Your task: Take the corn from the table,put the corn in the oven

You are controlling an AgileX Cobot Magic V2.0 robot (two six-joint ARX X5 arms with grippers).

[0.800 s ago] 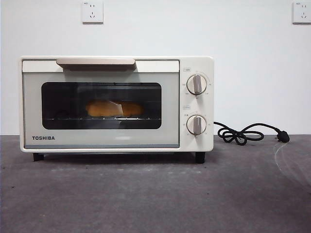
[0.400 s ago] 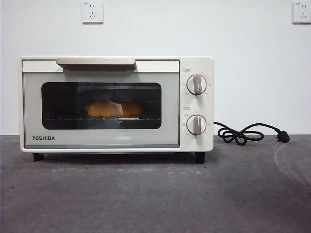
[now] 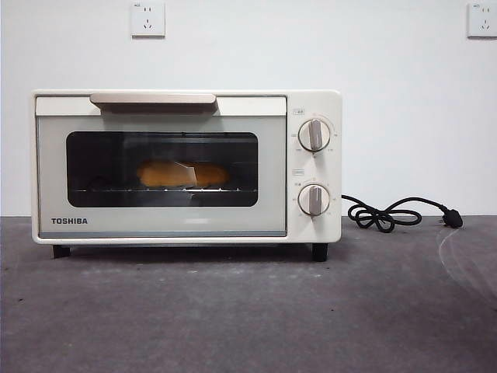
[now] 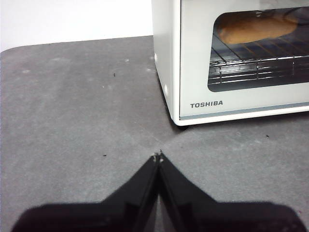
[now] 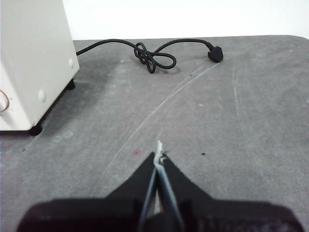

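Note:
The cream-white TOSHIBA oven (image 3: 186,167) stands on the dark grey table (image 3: 248,311) with its door closed. Through the dark glass window the yellow-orange corn (image 3: 183,174) lies on the wire rack inside; the left wrist view shows the same corn (image 4: 258,29) behind the glass. My left gripper (image 4: 158,157) is shut and empty above bare table, off the oven's (image 4: 227,58) left front corner. My right gripper (image 5: 159,157) is shut and empty over the table to the right of the oven (image 5: 34,63). Neither arm shows in the front view.
The oven's black cord (image 3: 396,214) lies coiled on the table to its right, with the plug (image 5: 215,53) at the end. Two wall sockets (image 3: 147,19) sit high on the white wall behind.

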